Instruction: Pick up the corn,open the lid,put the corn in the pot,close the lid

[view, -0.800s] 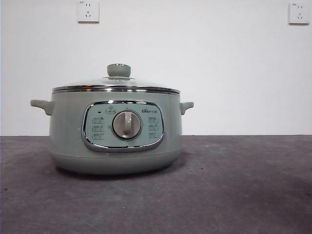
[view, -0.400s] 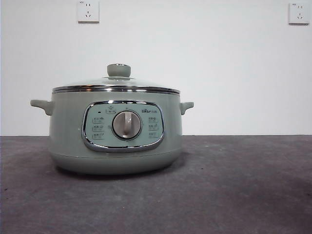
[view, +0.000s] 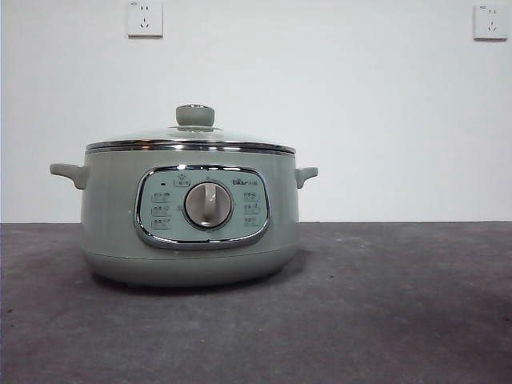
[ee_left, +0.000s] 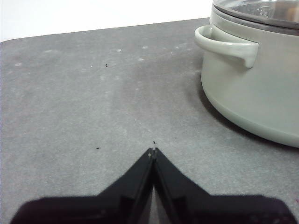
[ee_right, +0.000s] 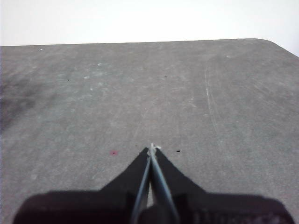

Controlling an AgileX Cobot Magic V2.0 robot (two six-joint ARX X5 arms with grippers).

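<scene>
The pot (view: 190,216) is shown whole only in the front view, standing on the grey tabletop (view: 384,304) with the lid (view: 190,140) seated on its rim, the pale green knob (view: 195,115) upright on top and the silver dial (view: 208,205) centred in the chrome-framed control panel (view: 202,207); two wall sockets (view: 145,18) are seen high on the white wall behind. No arm is seen in that view. In the left wrist view the pot is cut off by the picture's edge, so only part of its wall, one side handle (ee_left: 226,44) and a strip of the lid's steel rim are made out. The left end effector (ee_left: 153,151) is held low over bare tabletop, near the pot but apart from it, its jaws pressed together at the tips with nothing between them. In the right wrist view only bare tabletop is shown, marked by a small red speck (ee_right: 113,152); the right end effector (ee_right: 153,148) is likewise closed tip to tip and grips nothing. The corn cannot be seen in any view; whether it lies inside the pot cannot be told through the lid.
</scene>
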